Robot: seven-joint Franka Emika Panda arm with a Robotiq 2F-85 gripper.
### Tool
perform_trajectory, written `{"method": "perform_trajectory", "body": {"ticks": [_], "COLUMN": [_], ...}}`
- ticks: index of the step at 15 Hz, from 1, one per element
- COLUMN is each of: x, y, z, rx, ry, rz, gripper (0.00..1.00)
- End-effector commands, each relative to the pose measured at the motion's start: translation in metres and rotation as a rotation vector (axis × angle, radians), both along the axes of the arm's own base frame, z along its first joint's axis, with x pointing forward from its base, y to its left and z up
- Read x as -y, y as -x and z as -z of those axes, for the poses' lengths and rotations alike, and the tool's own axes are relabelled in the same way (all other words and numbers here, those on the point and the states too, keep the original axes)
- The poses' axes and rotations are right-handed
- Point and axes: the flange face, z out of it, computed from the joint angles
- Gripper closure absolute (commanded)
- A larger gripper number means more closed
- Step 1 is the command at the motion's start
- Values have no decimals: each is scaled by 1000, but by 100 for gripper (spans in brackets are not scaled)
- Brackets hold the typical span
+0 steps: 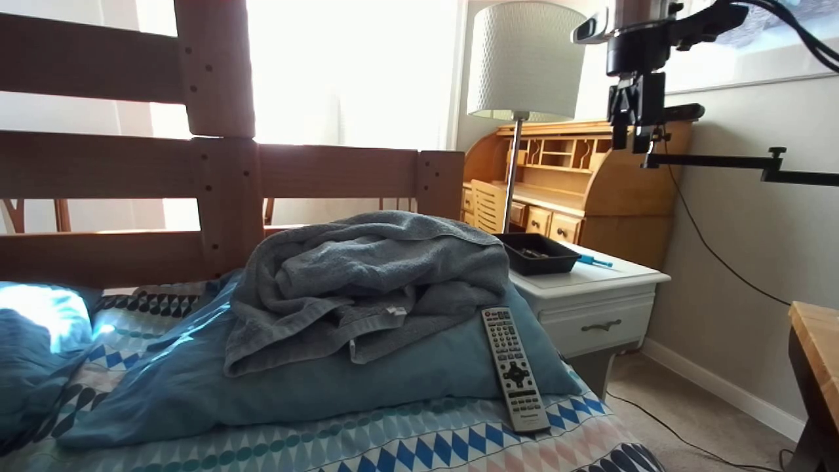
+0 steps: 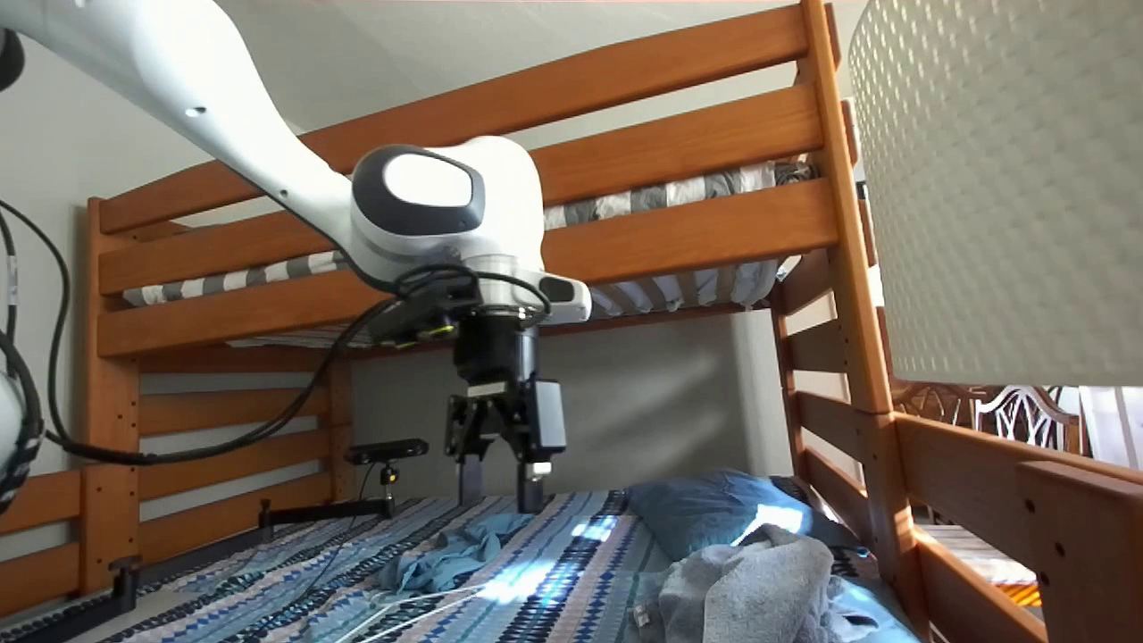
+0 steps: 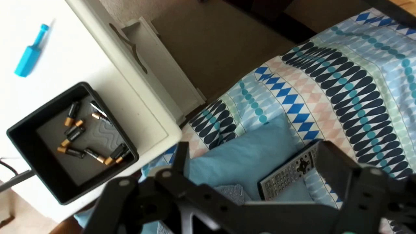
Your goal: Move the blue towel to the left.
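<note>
- The blue towel, more grey-blue in colour, lies in a loose heap on a blue pillow; a bluer cloth lies crumpled elsewhere on the bed, so I judge the towel meant, not know it.
- It looks like thick terry: soft, limp, likely light for its bulk, grippy rather than slippery, and in no danger of breaking.
- The best hold is probably the raised fold near the top middle, taking several layers deep; a nip at the front hem or the small white tag might only unroll it.
- The pillow beneath seems soft too, so going too deep could pinch its cover along with the towel.
- A remote leans on the pillow's near right side, just beside the towel; whether they touch I cannot tell. A trailing corner could knock it.
- Right of the towel is a white nightstand bearing a black tray; a leftward move, as seen there, would lead away from both.
- The gripper hangs high, well apart from the towel, fingers pointing down and spread wide, with nothing between them and nothing touched. It needs to come over the heap before descending.
</note>
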Motion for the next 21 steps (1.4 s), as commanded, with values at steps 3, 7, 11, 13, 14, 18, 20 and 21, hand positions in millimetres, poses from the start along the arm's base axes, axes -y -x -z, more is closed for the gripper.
{"method": "perform_trajectory", "body": {"ticks": [3,7,11,13,14,18,20,21], "x": [-7,-12,-14,-16,-16,-15,-16,-17], "y": [-62,-87,-106,-114,-118,-130,-136,-139], "z": [16,31,48,58,65,92,106,112], "rx": [55,145,228,243,250,261,264,272], "ry": [-22,-42,-62,-71,-70,-79,-81,-78], "rz": [-158,-164,-156,-153,-152,-146,-142,-143], "gripper": [0,0,0,0,0,0,0,0]}}
